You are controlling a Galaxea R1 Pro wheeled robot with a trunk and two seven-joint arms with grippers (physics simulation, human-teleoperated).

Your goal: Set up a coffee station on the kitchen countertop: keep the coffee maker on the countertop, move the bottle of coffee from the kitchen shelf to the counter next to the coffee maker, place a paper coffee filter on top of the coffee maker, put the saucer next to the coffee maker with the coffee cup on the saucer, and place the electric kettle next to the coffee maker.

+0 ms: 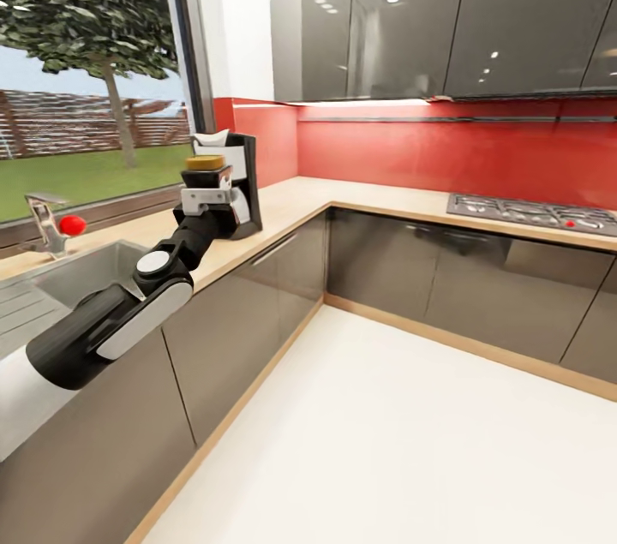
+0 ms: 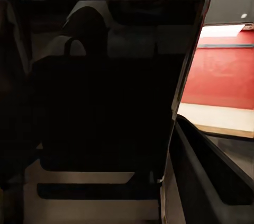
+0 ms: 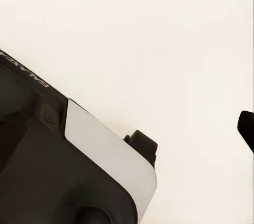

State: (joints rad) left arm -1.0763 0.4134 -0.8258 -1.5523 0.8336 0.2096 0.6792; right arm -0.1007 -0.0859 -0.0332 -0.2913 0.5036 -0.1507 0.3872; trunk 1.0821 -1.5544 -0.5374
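Note:
The black coffee maker (image 1: 246,184) with its pale top stands on the beige kitchen countertop (image 1: 296,203) by the window. My left arm reaches across the counter toward it. My left gripper (image 1: 206,184) is shut on the bottle of coffee (image 1: 206,170), a dark bottle with a yellow cap, held upright right in front of the machine. In the left wrist view the dark bottle of coffee (image 2: 100,113) sits close between the fingers, with the coffee maker (image 2: 84,23) behind it. A thin dark kitchen shelf (image 1: 446,119) runs along the red backsplash. One black fingertip (image 3: 246,128) of my right gripper shows above the white floor.
A steel sink (image 1: 77,270) and a tap with a red knob (image 1: 72,224) lie left of the coffee maker. A gas hob (image 1: 531,214) sits in the counter at the right. Glossy grey wall cabinets (image 1: 403,30) hang above. White floor (image 1: 386,441) spreads in front of the cabinet fronts.

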